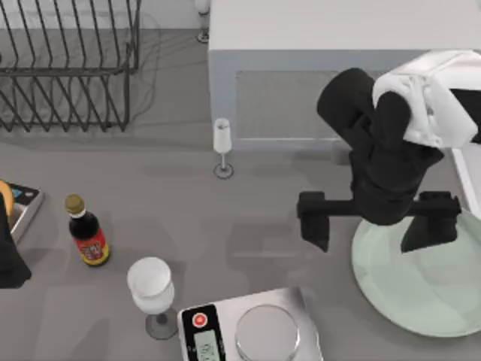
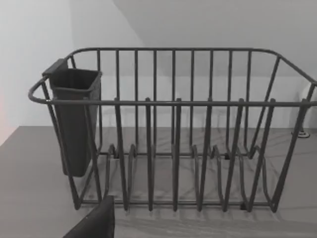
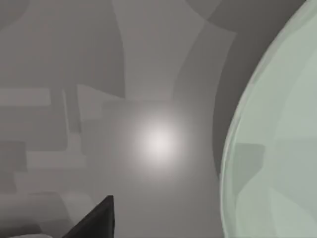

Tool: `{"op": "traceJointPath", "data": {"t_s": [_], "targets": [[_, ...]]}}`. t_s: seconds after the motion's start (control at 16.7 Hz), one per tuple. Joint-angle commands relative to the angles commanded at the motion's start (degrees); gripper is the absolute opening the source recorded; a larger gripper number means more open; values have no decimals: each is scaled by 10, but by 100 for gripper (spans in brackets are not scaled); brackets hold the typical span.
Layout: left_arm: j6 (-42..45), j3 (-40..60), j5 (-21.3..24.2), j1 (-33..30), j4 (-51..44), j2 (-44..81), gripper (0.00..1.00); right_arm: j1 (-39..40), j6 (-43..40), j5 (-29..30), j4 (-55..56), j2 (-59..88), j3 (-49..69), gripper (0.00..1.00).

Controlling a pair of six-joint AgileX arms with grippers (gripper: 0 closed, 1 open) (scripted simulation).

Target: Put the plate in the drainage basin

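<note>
While the right gripper [image 1: 377, 224] hangs above the table near its right edge, its two black fingers are spread wide with nothing between them: one finger [image 1: 314, 219] is over bare table just left of the plate's rim, the other [image 1: 430, 219] is over the plate. The plate [image 1: 432, 289], pale mint green and round, lies flat at the table's front right corner, partly cut off by the right edge of the top view; the right wrist view shows its raised rim [image 3: 237, 148] curving beside grey tabletop. The drainage basin [image 1: 68, 68], a dark wire rack, stands at the far left corner of the table, well apart from the plate; in the left wrist view it [image 2: 173, 129] is upright with a dark cup holder [image 2: 74, 119] hung on one end. The left arm sits parked at the table's left edge, and whether its pincer is open cannot be told. Along the front edge sit a scale [image 1: 252, 327] and a wine glass [image 1: 152, 293] just left of it. A sauce bottle [image 1: 86, 229] stands farther left. A small glass [image 1: 222, 147] stands mid-table in front of a white box [image 1: 331, 45] at the far edge.
</note>
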Motion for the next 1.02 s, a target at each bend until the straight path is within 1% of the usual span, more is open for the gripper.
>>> {"op": "traceJointPath", "data": {"t_s": [0.18,0.3,0.6,1.02], "targets": [[0,0,0,0,0,0,100,0,1,1,93,35,-44,100],[0,0,0,0,0,0,100,1,2,1,133,56,-69,100],[0,0,0,0,0,0,100,3,2,1,148,66,-81,100],[0,0,0,0,0,0,100,3,2,1,148,66,-81,47]]}}
